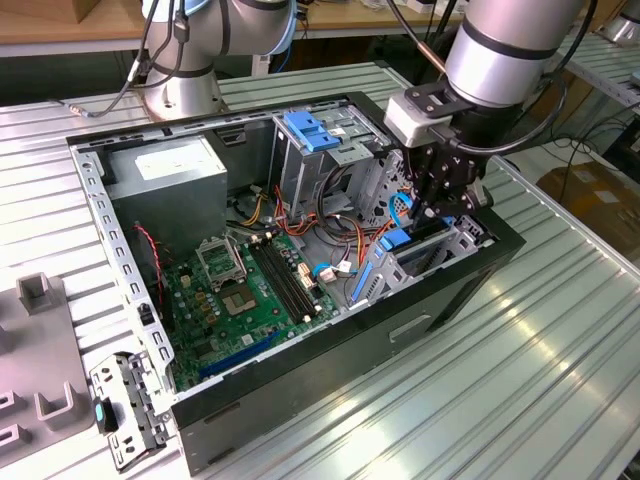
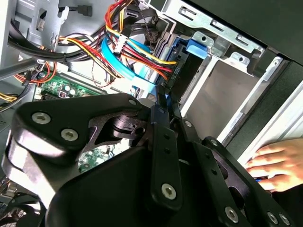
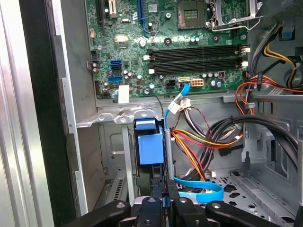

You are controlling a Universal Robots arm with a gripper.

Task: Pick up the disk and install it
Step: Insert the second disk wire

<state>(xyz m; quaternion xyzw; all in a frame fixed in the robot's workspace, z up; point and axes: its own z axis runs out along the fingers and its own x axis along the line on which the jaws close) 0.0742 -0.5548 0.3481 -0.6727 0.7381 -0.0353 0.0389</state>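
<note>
Inside open black computer case [image 1: 430, 300], drive bay | black gripper [image 1: 440, 205] closed on grey metal disk with blue plastic bracket [image 3: 150, 146], held on edge | person's hand [image 2: 277, 165] beside case

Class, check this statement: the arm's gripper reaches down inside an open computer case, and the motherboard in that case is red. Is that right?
Not quite. The motherboard is green, not red, as the first wrist view shows. The rest holds: the gripper reaches down inside the open computer case, as the exterior view shows.
</note>
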